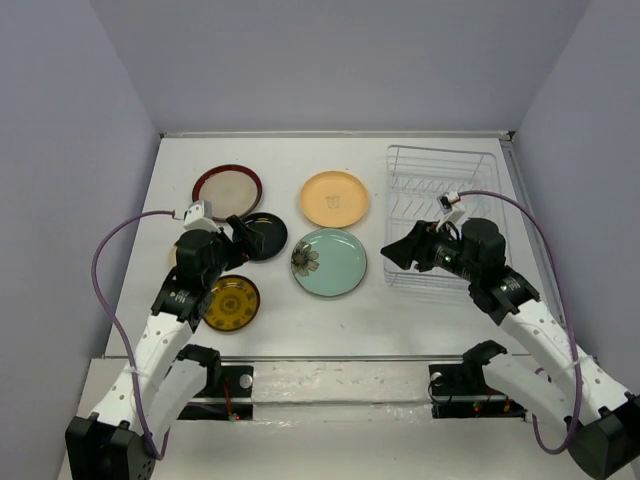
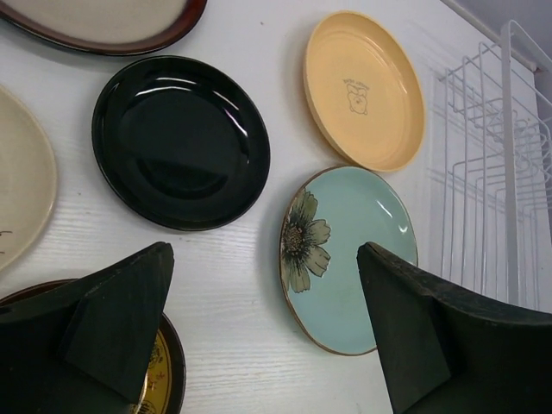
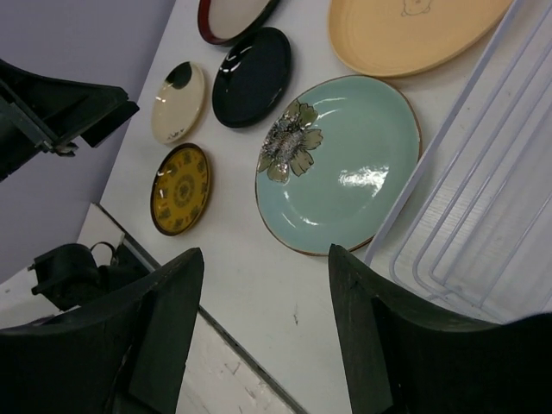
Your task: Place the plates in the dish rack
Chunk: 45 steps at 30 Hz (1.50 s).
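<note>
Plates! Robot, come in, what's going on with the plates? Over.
Left hand open, right hand open, both empty. Plates all flat on table, none in dish rack. Nothing blocking the rack.

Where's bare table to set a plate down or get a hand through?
Free: near strip between teal plate and table edge; back strip behind peach plate. Crowded: red-rimmed plate, black plate, amber plate cluster on the left; teal plate sits close to dish rack.
</note>
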Tool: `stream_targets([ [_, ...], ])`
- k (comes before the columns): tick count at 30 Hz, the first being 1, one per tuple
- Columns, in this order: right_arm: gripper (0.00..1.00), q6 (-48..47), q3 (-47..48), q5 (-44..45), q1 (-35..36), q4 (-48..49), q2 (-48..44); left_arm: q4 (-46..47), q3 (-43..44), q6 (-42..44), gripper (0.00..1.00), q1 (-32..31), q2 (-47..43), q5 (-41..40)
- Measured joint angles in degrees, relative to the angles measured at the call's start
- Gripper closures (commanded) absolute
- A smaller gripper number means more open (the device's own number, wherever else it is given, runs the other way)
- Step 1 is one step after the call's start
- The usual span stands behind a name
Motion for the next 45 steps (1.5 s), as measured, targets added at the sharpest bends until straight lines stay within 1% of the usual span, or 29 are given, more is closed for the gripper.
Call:
stream_targets([
  [1,0.37,-0.04,0.00,0.48,0.33,0.13,-0.07,0.28,0.00,-0.26,0.13,0.00,0.68,-0.74],
  [2,0.37,-0.22,0.00,0.92,0.57,0.28,-0.17,0.48,0.00,-0.57,0.16,0.00,1.40,-1.31],
  [3,0.37,-0.22,0.00,1.14,0.76,0.44,-0.22,0.66,0.00,-0.66,0.22,0.00,1.90,-1.70],
  [4,0.37,-0.24,0.00,1.46,0.98,0.85,-0.22,1.09,0.00,-0.85,0.33,0.02,2.89,-2.43],
  [8,0.37,-0.26,0.00,1.84,1.16,1.81,0.13,2.82,-0.31,-2.36,0.43,0.00,7.04,-5.84],
  [13,0.37,-0.26,-0.81,1.97,1.73,2.95,0.22,5.31,-2.38,-5.27,0.45,0.00,10.05,-10.88],
  [19,0.37,-0.22,-2.54,1.97,1.88,4.24,0.44,6.62,-3.41,-7.80,0.41,0.02,14.60,-17.14],
  [23,0.37,-0.15,-3.37,1.75,2.12,5.35,1.66,9.92,-3.41,-9.14,0.42,0.00,18.47,-19.43],
  [30,0.37,-0.13,-3.69,1.62,2.84,5.42,1.38,14.69,-3.41,-11.47,0.43,0.02,27.74,-19.87],
  [36,0.38,-0.26,-3.67,1.31,2.99,5.40,1.60,17.68,-3.41,-12.87,0.44,0.00,31.39,-19.30],
  [40,0.38,-0.24,-3.67,1.07,2.99,5.42,2.23,19.71,-3.41,-13.46,0.47,0.11,33.73,-18.88],
  [41,0.38,-0.24,-3.67,0.87,2.99,5.42,2.43,20.33,-3.41,-13.70,0.50,0.13,34.80,-18.80],
  [45,0.38,-0.31,-3.67,0.63,2.99,5.42,2.56,21.62,-3.43,-14.47,0.54,0.28,37.59,-18.45],
])
